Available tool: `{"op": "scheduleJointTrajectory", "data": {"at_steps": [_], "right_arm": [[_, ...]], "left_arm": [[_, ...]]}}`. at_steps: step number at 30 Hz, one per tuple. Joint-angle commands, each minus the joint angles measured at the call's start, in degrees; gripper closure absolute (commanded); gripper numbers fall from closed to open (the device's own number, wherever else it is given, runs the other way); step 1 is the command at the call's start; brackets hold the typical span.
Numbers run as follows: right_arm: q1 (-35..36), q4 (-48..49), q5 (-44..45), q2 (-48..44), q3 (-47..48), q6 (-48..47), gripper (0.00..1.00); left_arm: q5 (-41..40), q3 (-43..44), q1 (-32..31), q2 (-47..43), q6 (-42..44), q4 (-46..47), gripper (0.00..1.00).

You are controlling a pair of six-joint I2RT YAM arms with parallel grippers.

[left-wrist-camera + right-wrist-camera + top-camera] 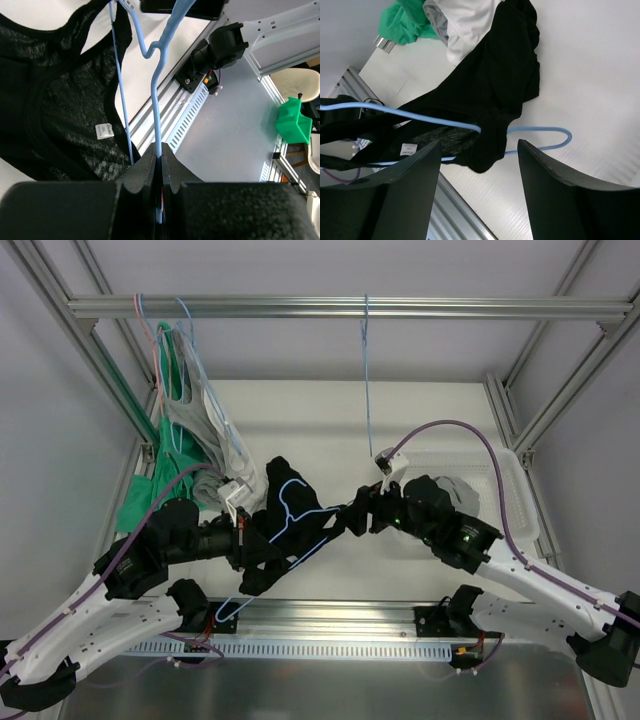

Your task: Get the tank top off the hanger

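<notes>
A black tank top (285, 502) hangs on a light blue wire hanger (305, 525) held low over the table centre. My left gripper (243, 536) is shut on the hanger's wire (159, 165), with the tank top (60, 100) and its white label beside it. My right gripper (352, 515) is open at the hanger's right end. In the right wrist view its fingers (405, 185) stand wide apart around the strap (495, 145) and the hanger's loop end (555, 137), touching neither.
Green and white garments (190, 430) hang on hangers from the rail (350, 308) at back left. A bare blue hanger hook (367, 370) dangles from the rail's middle. A white bin (505, 490) with dark cloth sits at right.
</notes>
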Motion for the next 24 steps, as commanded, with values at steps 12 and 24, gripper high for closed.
{"op": "scheduleJointTrajectory", "data": {"at_steps": [12,24], "right_arm": [[0.76,6.54,1.83,1.53,-2.35,0.90,0.46],[0.76,10.15,1.74,3.73,-0.07,-0.51,1.00]], "left_arm": [[0.28,5.10,-0.45,0.86,-1.90,4.44,1.00],[1.34,4.40,-0.45,0.17,-2.00,5.93,1.00]]}}
